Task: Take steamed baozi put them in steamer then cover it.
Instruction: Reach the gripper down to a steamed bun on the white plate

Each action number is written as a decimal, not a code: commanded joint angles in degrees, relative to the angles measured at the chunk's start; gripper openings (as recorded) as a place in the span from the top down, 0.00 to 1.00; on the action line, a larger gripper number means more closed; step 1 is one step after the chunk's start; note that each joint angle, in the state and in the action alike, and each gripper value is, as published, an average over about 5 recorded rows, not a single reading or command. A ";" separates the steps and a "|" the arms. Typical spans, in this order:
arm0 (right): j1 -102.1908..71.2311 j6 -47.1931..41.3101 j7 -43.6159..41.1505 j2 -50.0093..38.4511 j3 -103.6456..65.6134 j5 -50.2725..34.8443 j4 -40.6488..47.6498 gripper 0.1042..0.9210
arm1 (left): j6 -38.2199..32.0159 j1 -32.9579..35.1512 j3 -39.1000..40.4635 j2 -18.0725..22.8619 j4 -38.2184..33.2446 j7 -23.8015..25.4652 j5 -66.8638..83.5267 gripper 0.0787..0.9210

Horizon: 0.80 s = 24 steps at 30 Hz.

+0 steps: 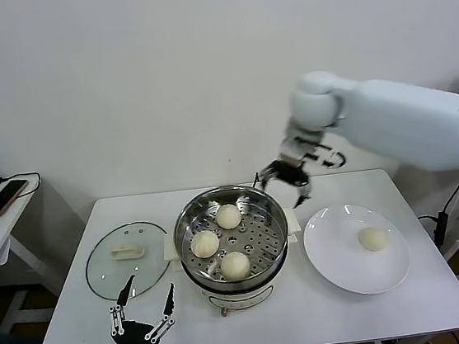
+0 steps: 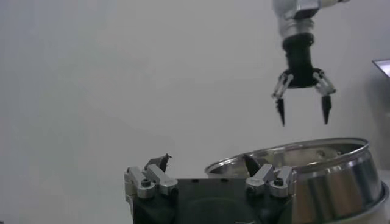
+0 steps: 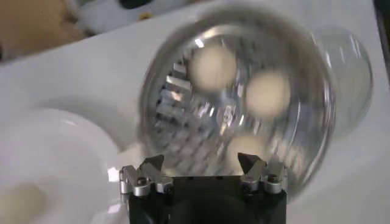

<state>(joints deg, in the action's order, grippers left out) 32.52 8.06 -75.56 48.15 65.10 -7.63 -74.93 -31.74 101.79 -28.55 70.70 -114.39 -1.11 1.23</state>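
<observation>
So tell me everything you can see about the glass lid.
The cover is a round clear glass lid with a thin metal rim and a cream oblong handle at its centre. It lies flat on the white table, handle up, on the robot's left of the steamer, beside it. The open left gripper hovers near its front edge.

Three baozi [image 1: 219, 242] in uncovered steamer [image 1: 193, 274]

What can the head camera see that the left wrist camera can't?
Only the head view shows three baozi in the steamer, a fourth baozi on the plate, and the cover lying on the table. The left wrist view shows nothing extra. Both show the steamer, the open right gripper raised over it, and the left gripper.
</observation>
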 commanded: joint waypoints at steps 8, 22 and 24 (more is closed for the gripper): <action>-17.32 -10.90 3.09 -14.12 -7.06 1.84 19.18 0.12 | 0.08 0.14 -0.11 -0.02 -0.13 -0.02 -0.05 0.12; -29.93 -8.89 7.49 -8.51 -15.46 8.33 26.42 0.12 | 0.15 0.30 -0.32 0.26 0.09 -0.08 -0.10 0.12; -30.47 -8.82 7.80 -7.75 -15.84 8.21 26.83 0.12 | 0.13 0.33 -0.33 0.27 0.19 -0.08 -0.10 0.12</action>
<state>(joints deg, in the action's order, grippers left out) 8.52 0.08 -69.87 39.53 52.90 -1.67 -52.46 -31.61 102.07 -28.86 70.98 -114.33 -1.19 1.15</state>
